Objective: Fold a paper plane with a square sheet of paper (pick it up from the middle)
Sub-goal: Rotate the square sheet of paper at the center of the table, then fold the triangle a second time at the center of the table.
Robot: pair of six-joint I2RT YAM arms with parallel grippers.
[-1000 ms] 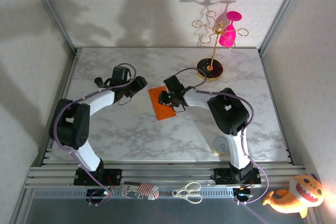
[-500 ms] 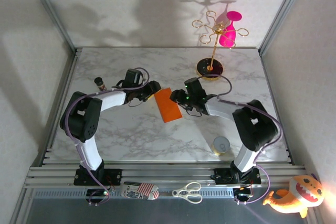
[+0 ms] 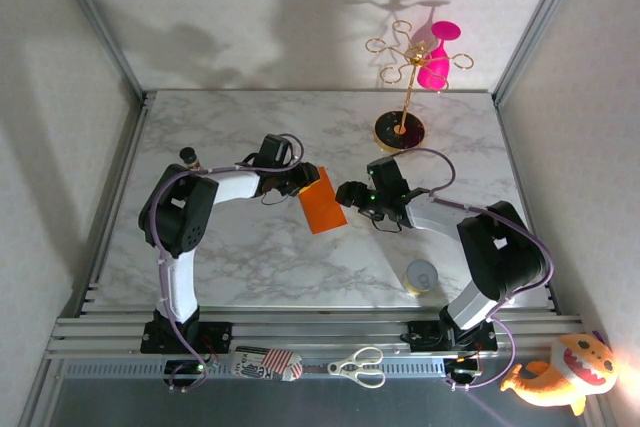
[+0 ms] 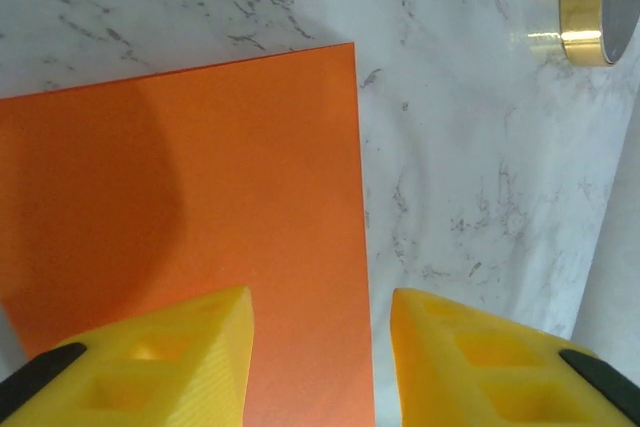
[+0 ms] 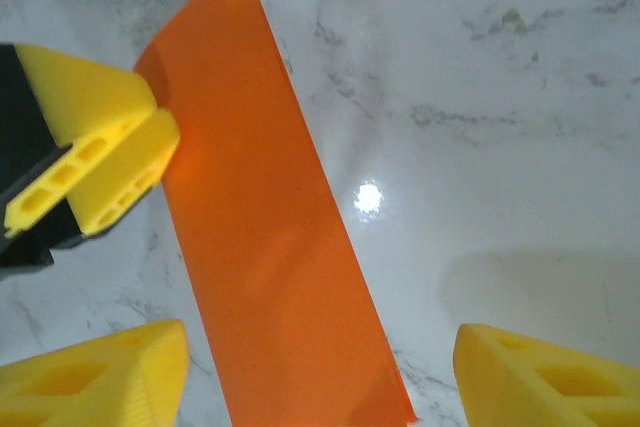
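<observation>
Two arms extend inward over the marble table (image 3: 250, 247), their wrists facing each other at its middle. Open marble lies on the near side of that point and across the left half. The far right is occupied by a gold stand (image 3: 404, 97) carrying a pink glass (image 3: 436, 65). A gold-rimmed round tin (image 3: 421, 276) sits near the right arm's base, and a small dark cylinder (image 3: 187, 155) stands toward the left edge.

Both forearms lie low and nearly level. The orange paper sheet (image 3: 322, 200) sits between the two grippers as a narrow rectangle.

The left gripper (image 3: 303, 183) is at the sheet's far-left corner. In the left wrist view its jaws stand apart: one finger (image 4: 150, 357) overlaps the paper and the other is over bare marble, so they straddle a long edge without clamping it.

The right gripper (image 3: 347, 194) is released, just right of the sheet. In the right wrist view the paper runs between its widely spread fingers.
</observation>
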